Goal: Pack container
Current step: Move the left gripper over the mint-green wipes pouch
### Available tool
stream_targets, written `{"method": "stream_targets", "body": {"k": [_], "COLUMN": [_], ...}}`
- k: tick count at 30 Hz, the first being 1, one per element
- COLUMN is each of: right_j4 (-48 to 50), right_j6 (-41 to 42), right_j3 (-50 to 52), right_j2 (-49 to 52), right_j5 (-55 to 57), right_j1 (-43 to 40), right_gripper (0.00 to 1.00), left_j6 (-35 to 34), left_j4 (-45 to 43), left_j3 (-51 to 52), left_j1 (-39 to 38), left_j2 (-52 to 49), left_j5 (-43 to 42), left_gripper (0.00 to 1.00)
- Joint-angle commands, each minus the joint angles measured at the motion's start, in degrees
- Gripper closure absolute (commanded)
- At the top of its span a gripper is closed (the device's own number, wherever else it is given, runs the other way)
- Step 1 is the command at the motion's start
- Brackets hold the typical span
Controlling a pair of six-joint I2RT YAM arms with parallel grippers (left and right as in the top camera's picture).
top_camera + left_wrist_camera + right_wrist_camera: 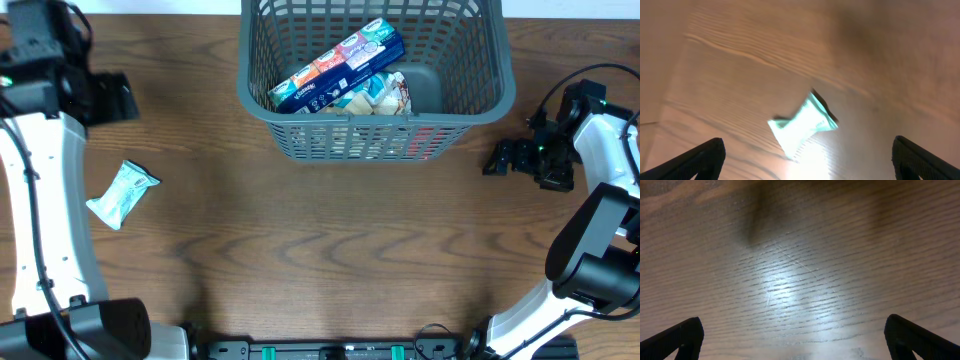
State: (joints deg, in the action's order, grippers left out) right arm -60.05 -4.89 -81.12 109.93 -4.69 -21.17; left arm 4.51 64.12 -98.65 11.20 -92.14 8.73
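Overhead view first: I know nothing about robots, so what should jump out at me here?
The big dark grey basket at the far edge of the wooden table, in the middle, stands out most. A bright blue box lies slantwise inside it, with pale packets next to it. Next comes the single pale green packet, lying alone on the table at the left, outside the basket.

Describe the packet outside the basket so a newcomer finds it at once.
Start at the dark grey basket at the far edge, then look to the left side of the wooden table. A small pale green packet lies there alone; other items, like the blue box, sit inside the basket.
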Motion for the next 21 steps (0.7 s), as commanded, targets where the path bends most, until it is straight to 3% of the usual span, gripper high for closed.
{"method": "stream_targets", "body": {"k": [1,6,12,21], "right_j4": [0.1,0.1,0.1,0.1], "right_j6": [-0.8,-0.8,-0.7,-0.7], "right_j3": [0.1,0.1,0.1,0.1], "right_j2": [-0.1,-0.1,-0.1,-0.1], "right_j5": [-0.3,-0.3,-0.3,-0.3], "right_j1": [-0.3,-0.3,-0.2,-0.2], "right_gripper": [0.01,0.01,0.01,0.01], "left_j6": [5.9,11.8,21.0,21.4], "left_j4": [-1.3,-1.2,-0.5,-5.5], "left_j3": [7.7,19.8,27.4,27.9], "left_j1": [-0.1,1.7,5.5,10.5], "left_j2": [6.5,13.1,12.3,5.0], "left_j5": [-6.3,-6.7,-8.3,-8.3], "left_gripper": [0.01,0.01,0.01,0.01]}}
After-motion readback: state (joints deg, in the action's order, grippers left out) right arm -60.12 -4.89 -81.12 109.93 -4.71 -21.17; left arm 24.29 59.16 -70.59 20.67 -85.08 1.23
